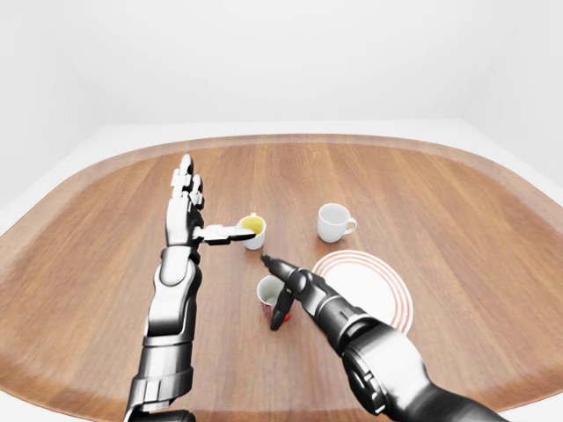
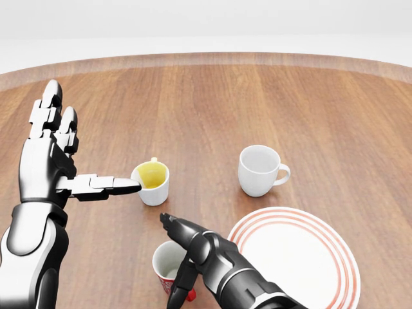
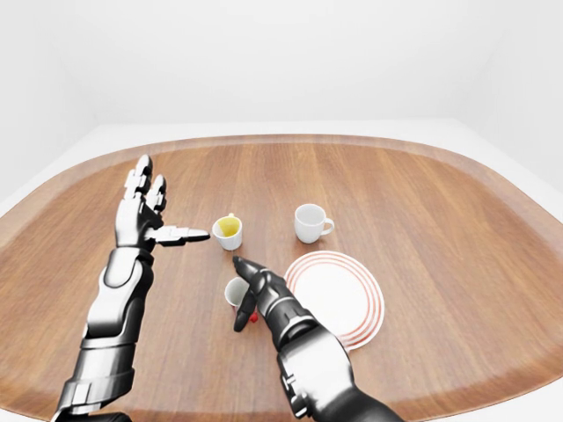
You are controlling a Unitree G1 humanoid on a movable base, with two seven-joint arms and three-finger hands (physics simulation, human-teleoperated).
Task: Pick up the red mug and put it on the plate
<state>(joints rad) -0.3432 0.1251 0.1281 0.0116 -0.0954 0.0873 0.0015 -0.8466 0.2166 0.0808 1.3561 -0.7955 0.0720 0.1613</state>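
Left hand (image 2: pixel 48 161) raised, fingers spread; right hand (image 2: pixel 190 251) low, fingers splayed

Bare wooden table (image 2: pixel 309 103) stretches open across the top and right of the head view. Around the red mug (image 2: pixel 168 265), room is tight: a yellow-lined cup (image 2: pixel 152 182) stands just above, the plate (image 2: pixel 293 254) lies beside it at right, and a white mug (image 2: pixel 261 169) stands above the plate.

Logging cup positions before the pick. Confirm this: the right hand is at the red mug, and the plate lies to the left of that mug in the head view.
Wrong side. In the head view the plate lies to the right of the red mug, not the left. The right hand is indeed at that mug.
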